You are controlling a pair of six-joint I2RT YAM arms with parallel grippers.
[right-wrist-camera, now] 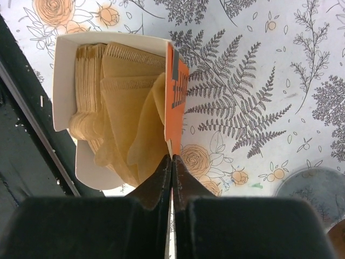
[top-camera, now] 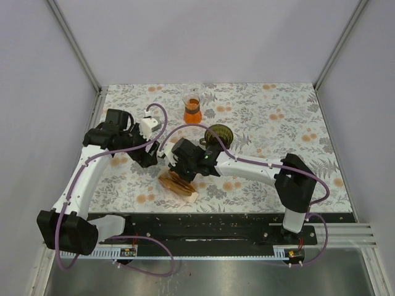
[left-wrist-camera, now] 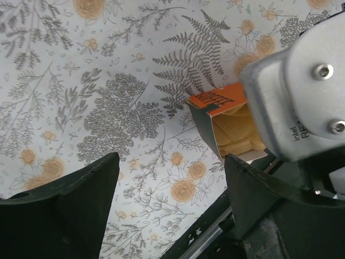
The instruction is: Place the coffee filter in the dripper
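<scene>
Right gripper (right-wrist-camera: pixel 171 162): the jaws are sitting closed tip to tip, at the orange flap (right-wrist-camera: pixel 177 81) of the filter box (right-wrist-camera: pixel 67 81). One coffee filter (right-wrist-camera: pixel 126 108) is bulging out of the stack towards the tips. I cannot tell whether its edge is caught between them.

Left gripper (left-wrist-camera: pixel 170 172): the jaws are standing wide apart over the patterned table (top-camera: pixel 278 123), just left of the box, with nothing between them.

Location: the filters are lying in the open box at the near edge of the table, left of centre. The dripper (top-camera: pixel 217 132) is standing farther back and to the right, apart from the box, with nothing in its cone.

Handling, as a judgement: the filter is looking like thin, light, floppy paper that is apt to crease or tear, and neighbouring sheets are likely to cling. The free rim of the outermost sheet is offering the best hold, pinched lightly and well clear of the flap.
</scene>
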